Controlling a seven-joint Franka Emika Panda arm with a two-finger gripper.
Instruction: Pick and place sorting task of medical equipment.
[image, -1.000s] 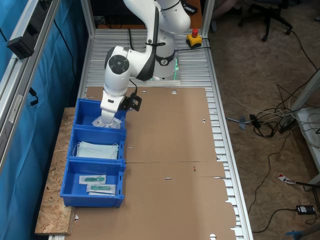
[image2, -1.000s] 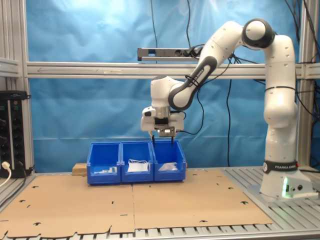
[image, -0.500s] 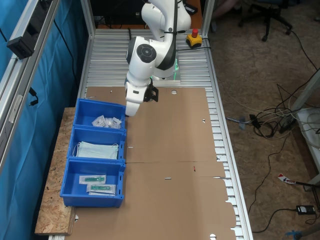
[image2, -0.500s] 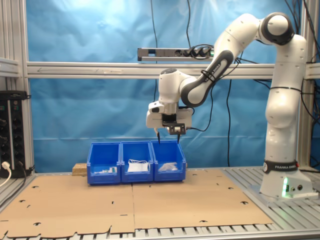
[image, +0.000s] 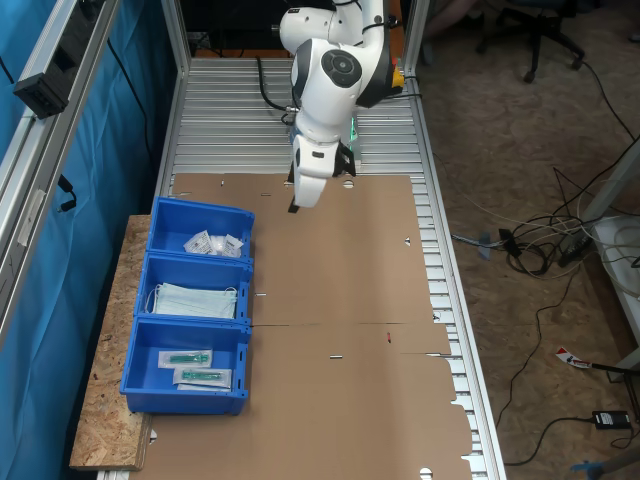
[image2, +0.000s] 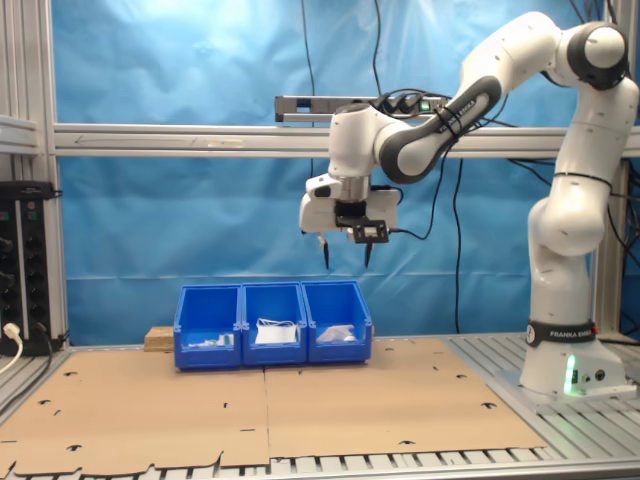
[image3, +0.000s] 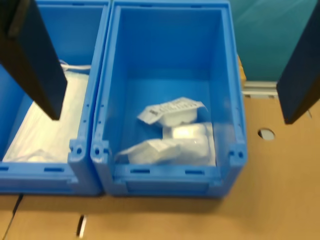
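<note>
Blue bins (image: 190, 300) sit 3 in a row on the cardboard (image: 340, 300). White sachets (image3: 172, 132) lie in a small heap in the end bin (image3: 170, 95), roughly 8 o'clock from the gripper (image2: 346, 255) in the first exterior view. Gripper hangs well above the cardboard, fingers (image3: 35, 55) spread wide, holding nothing.

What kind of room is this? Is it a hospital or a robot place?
It looks like a robot lab or workshop, not a hospital. A white robot arm stands on a metal-framed bench covered in cardboard, with blue curtains behind, loose cables on the floor, and three blue sorting bins.
</note>
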